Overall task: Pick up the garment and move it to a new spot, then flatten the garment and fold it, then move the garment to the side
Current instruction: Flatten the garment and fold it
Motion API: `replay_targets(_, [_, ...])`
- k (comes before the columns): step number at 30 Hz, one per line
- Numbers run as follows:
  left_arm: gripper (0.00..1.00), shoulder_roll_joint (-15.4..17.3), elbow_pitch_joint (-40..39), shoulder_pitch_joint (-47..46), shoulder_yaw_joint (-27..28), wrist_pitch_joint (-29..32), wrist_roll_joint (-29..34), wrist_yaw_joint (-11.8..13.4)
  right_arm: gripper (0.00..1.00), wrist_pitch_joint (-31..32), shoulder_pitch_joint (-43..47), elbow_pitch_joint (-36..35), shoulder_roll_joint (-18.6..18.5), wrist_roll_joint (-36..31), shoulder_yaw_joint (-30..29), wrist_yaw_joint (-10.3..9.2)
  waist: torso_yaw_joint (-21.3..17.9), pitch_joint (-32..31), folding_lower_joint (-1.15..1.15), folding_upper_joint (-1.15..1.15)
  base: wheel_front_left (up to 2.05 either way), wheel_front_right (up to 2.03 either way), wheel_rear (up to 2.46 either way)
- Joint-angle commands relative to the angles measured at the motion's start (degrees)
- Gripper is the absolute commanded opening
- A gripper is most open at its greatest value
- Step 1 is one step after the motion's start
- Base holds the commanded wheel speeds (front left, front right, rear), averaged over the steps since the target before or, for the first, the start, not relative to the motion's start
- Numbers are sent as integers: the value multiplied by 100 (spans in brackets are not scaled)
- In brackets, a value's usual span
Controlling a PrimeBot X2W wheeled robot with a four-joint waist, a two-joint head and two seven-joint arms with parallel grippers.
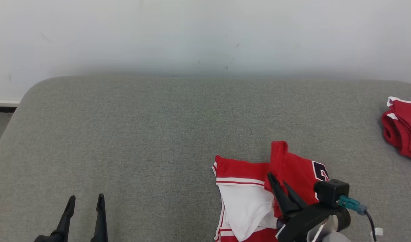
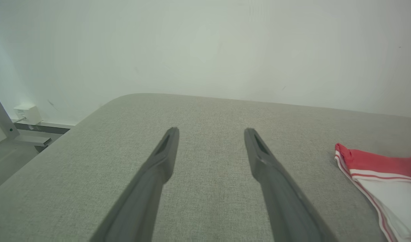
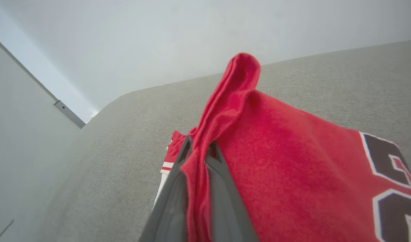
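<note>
**Step 1: Garment Gripped for Folding**

Your right gripper [image 1: 277, 178] is clamped on a raised red fold of the garment [image 1: 239, 171], which lies near-right on the grey surface [image 1: 141, 134]. Your left gripper [image 1: 86, 196] hangs released, well apart. The next move likely calls for laying the gripped fold over the garment where it lies.

head view looks down on the grey table [image 1: 124, 134]; the 2 wrist views sit low over it, sharing the garment [image 1: 245, 171].
</note>
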Motion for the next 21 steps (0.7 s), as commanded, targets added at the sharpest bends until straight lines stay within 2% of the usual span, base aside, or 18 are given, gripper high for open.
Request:
replay_targets(1, [100, -4, 23, -34, 28, -2, -11, -25, 0, 42, 73, -92, 121, -46, 94, -14, 80, 45, 0, 0, 0, 0, 0])
replay_targets(8, [100, -3, 76, -68, 3, -2, -27, -20, 0, 120, 95, -171, 530, -113, 431, -14, 205, 90, 0, 0, 0, 0, 0])
replay_targets(15, [100, -4, 119, -107, -19, -2, -34, -17, 0, -1, -62, 103, 692, -182, 576, -14, 255, 95, 0, 0, 0, 0, 0])
replay_targets(16, [100, -4, 126, -124, -24, -2, -32, -16, 46, -58, -98, 163, 695, -251, 586, -14, 256, 91, 0, 0, 0, 0, 0])
replay_targets(17, [100, -4, 130, -139, -25, -2, -35, -14, 97, -98, -107, 219, 707, -254, 592, -14, 253, 90, 0, 0, 0, 0, 0])
replay_targets(18, [100, -4, 132, -141, -16, -2, -39, -10, 100, -132, -111, 263, 719, -245, 587, -14, 239, 84, 0, 0, 0, 0, 0])
replay_targets(21, [100, -4, 139, -120, -2, -2, -39, -1, 100, -299, -181, 286, 669, -277, 504, -14, 171, 53, 0, 0, 0, 0, 0])
